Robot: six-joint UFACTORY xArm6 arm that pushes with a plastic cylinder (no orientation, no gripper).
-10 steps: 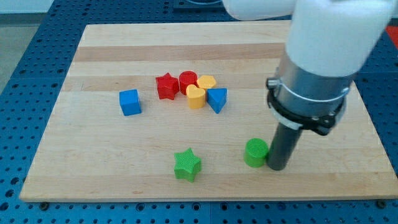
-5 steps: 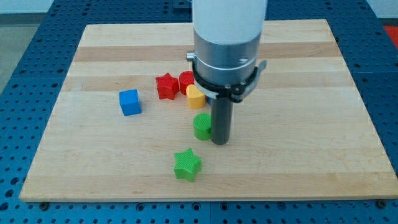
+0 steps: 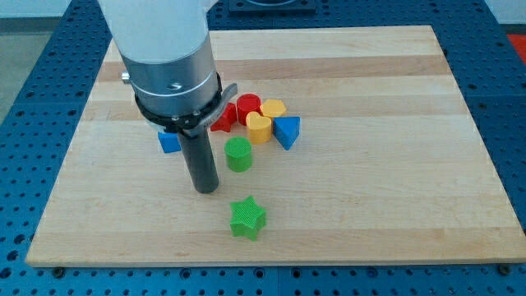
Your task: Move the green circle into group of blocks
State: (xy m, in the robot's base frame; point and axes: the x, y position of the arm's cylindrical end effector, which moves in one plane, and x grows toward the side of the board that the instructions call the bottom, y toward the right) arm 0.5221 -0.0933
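Note:
The green circle (image 3: 238, 154) stands on the wooden board, just below the group of blocks and a little apart from the yellow heart (image 3: 258, 127). The group holds a red star (image 3: 225, 117), partly hidden by the arm, a red circle (image 3: 248, 106), a second yellow block (image 3: 273, 108) and a blue triangle (image 3: 287, 131). My tip (image 3: 205, 188) rests on the board to the left of and slightly below the green circle, with a small gap between them.
A green star (image 3: 246, 218) lies near the board's bottom edge, below the green circle. A blue cube (image 3: 169, 141) sits to the left, mostly hidden behind the arm. The board (image 3: 394, 164) lies on a blue perforated table.
The tip swept from the board's right side to the left. The green circle was pushed up and to the left, close to the group. The tip has passed it and now stands on its left.

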